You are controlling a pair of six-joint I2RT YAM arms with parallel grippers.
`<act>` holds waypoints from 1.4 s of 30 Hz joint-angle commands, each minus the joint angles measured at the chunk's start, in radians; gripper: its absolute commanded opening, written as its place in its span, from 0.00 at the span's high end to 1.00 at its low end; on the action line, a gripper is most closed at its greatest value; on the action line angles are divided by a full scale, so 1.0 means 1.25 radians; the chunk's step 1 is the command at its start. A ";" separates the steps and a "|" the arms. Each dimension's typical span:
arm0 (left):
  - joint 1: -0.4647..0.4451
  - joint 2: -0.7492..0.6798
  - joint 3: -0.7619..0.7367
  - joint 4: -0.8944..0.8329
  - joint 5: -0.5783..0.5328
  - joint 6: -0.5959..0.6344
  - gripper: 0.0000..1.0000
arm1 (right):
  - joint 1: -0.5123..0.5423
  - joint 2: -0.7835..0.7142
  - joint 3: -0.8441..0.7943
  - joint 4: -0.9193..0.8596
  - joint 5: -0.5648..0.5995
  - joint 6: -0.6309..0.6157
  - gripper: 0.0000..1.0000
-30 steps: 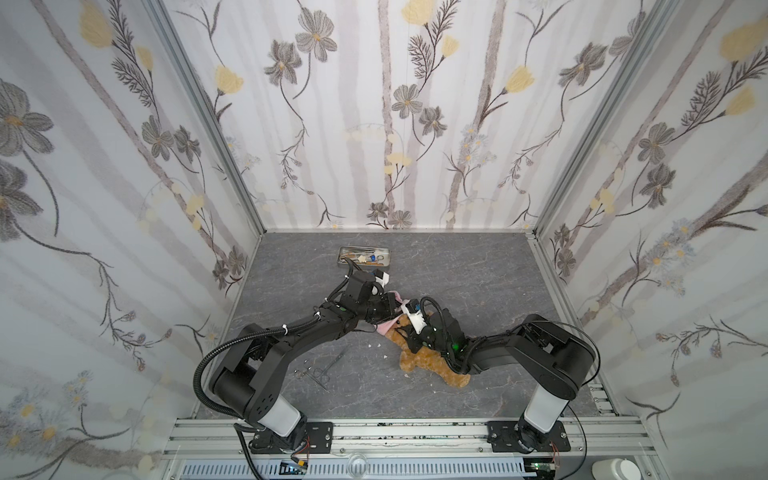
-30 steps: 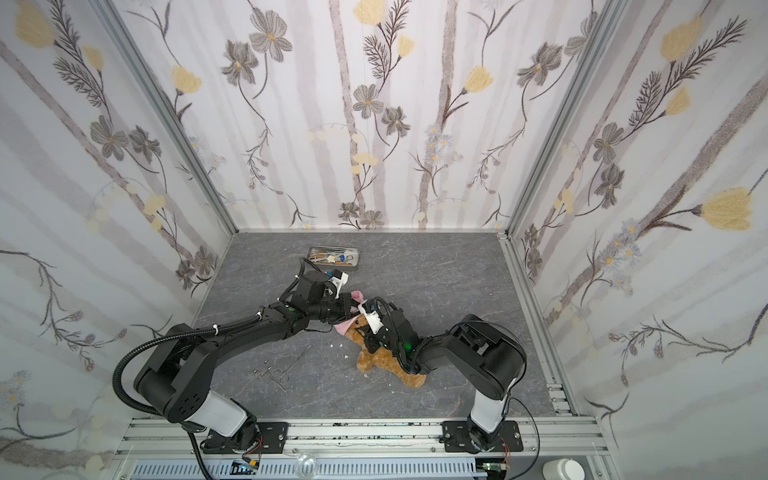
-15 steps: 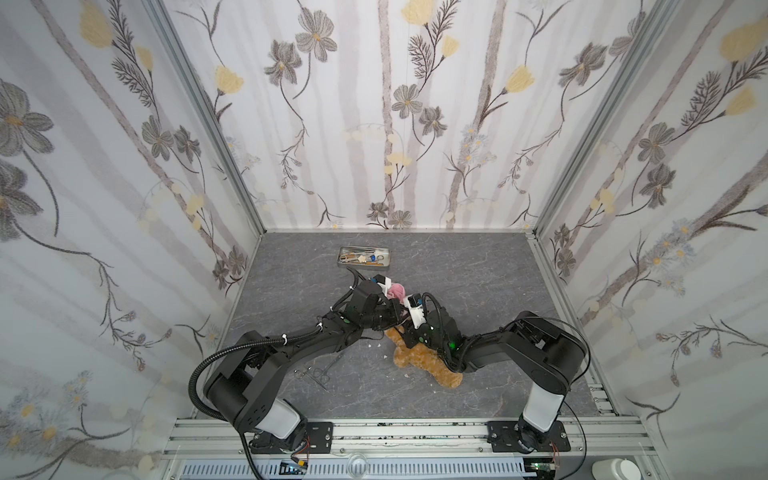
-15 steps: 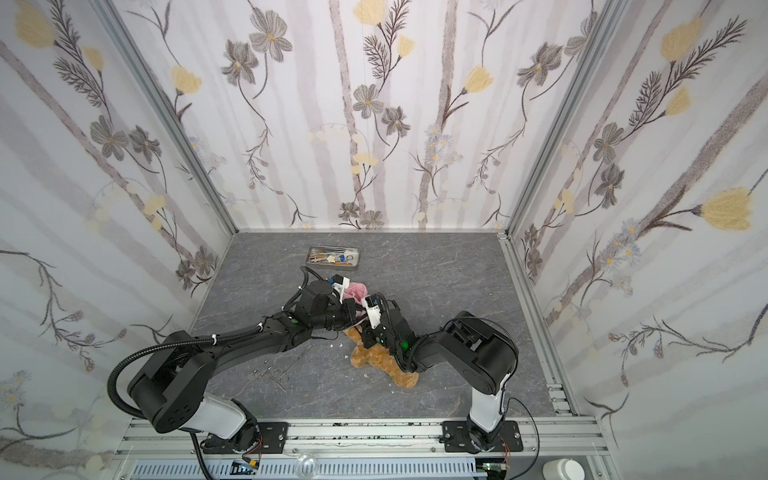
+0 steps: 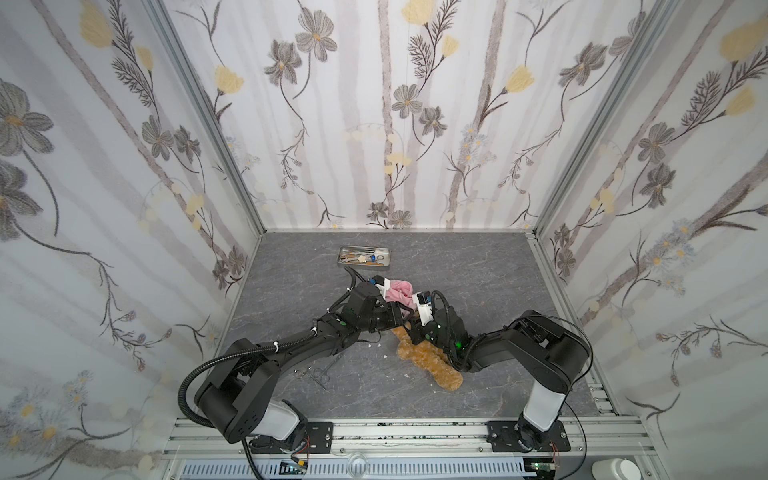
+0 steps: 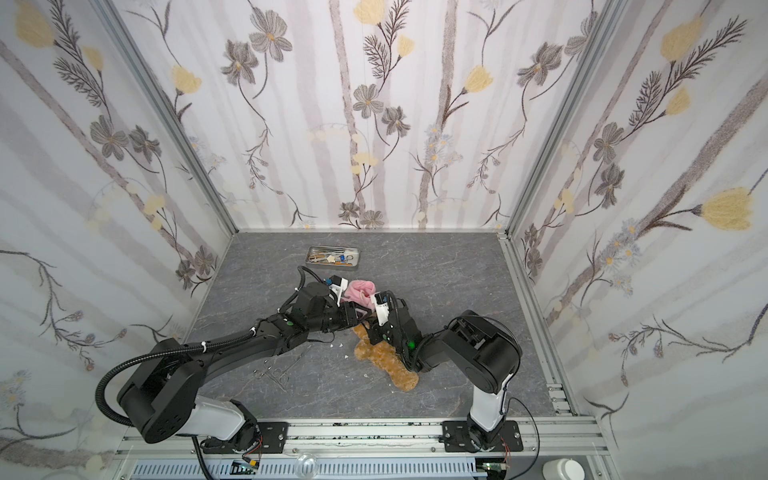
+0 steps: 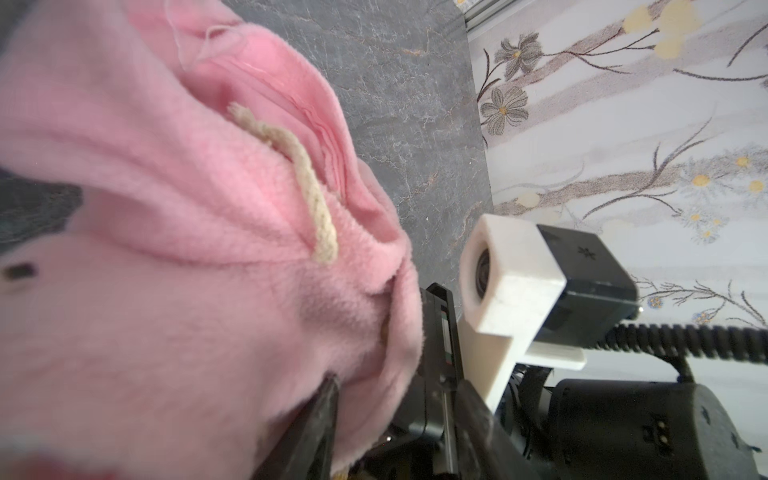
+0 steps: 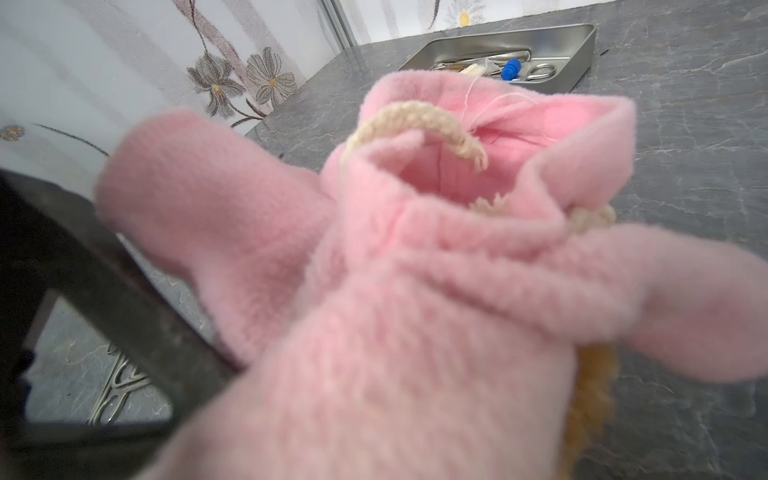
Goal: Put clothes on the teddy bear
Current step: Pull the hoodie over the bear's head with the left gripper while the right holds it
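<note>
Around the middle of the bench [image 5: 478,270], the teddy bear [image 5: 430,363] lies angled toward the front-right corner, its upper end under the pink hoodie [image 5: 398,291] where the left end effector [image 5: 400,316] and right end effector [image 5: 415,331] meet, their grips impossible to tell.

We hold both arms low and stretched forward, elbows bent, forearms angled inward. Our left gripper [image 5: 395,319] and right gripper [image 5: 417,329] face each other, tips close together, at the middle in both top views. Our left jaws stand about half open, our right jaws a little open.
</note>
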 commanded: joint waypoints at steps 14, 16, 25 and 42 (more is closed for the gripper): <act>0.067 -0.054 0.076 -0.114 -0.013 0.123 0.53 | -0.006 -0.048 -0.009 -0.003 -0.003 -0.126 0.82; 0.063 -0.036 0.089 -0.114 0.001 0.125 0.57 | -0.006 -0.043 -0.004 -0.007 -0.007 -0.123 0.83; 0.000 0.070 0.139 -0.112 0.013 0.131 0.83 | -0.005 -0.033 0.005 -0.001 -0.015 -0.091 0.82; -0.058 0.038 0.044 -0.106 0.046 0.108 0.78 | -0.025 -0.053 -0.031 0.063 -0.013 -0.155 0.81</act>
